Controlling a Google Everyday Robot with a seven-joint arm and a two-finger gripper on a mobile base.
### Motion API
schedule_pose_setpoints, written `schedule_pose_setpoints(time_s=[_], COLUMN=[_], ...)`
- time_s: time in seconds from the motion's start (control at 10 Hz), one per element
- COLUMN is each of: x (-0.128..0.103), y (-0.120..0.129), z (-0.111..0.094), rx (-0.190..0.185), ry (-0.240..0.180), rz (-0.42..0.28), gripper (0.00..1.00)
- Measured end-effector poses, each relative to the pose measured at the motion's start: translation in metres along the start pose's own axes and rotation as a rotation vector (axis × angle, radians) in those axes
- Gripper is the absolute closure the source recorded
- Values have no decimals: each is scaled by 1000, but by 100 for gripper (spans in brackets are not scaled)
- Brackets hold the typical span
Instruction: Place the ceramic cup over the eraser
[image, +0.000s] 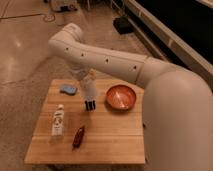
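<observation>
- Cup (90, 89): white and tapered, it hangs under the gripper (90, 80) over the middle of the table (115, 145), a little toward the far edge, directly above the eraser (90, 105).
- Gripper: it sits at the end of the arm that reaches in from the right side, and its fingers are slightly apart, pinching the cup near its top.
- Eraser: a small black block with pale stripes, standing on the table just below the cup's lower rim; whether the rim already touches it I cannot tell.
- Step in hand: by my reading, the carry is still under way and the lowering has not begun, with the cup lined up over the block but not yet seated on the wood.
- Next move: it likely calls for a straight, slow descent so the rim clears the eraser's corners, then a release once the cup rests on the table.
- Neighbours: a red bowl (120, 97) lies just right of the eraser; a blue pad (68, 89) sits near the far left corner; a white bottle (58, 122) and a dark red oblong (78, 136) lie toward the near left edge, all apart from the cup.
</observation>
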Motion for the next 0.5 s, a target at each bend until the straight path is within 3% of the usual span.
schedule_pose_setpoints(time_s=[0.5], x=[4], y=[4], z=[3], rx=[5], ry=[54], rz=[20], gripper=[86])
